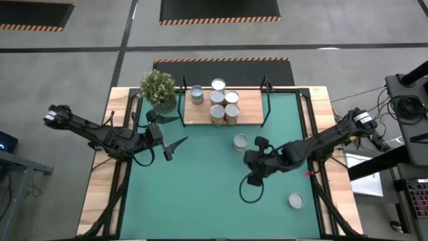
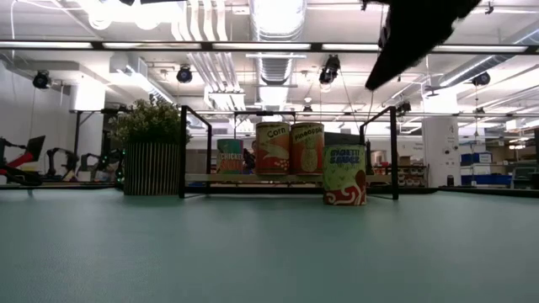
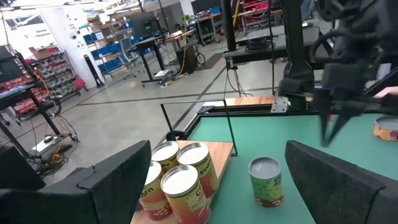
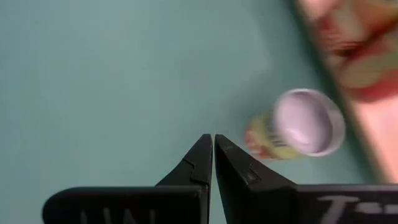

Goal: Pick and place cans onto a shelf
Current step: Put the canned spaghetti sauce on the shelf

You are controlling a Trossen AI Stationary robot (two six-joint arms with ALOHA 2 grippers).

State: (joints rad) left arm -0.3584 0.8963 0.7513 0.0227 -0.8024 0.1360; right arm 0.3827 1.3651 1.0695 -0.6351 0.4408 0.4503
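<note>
Right claw [image 1: 259,142], fingers pressed together, just beside a can [image 1: 240,141] near the shelf [image 1: 247,115]; left claw [image 1: 175,147] spread apart.

Bright ceiling strip lights [image 2: 278,13] are flooding the room evenly, leaving only soft shadows on the green mat [image 1: 200,187]. The silver-topped green-yellow can [image 4: 298,127] beside the mat's edge is smearing with blur in the right wrist view.
</note>
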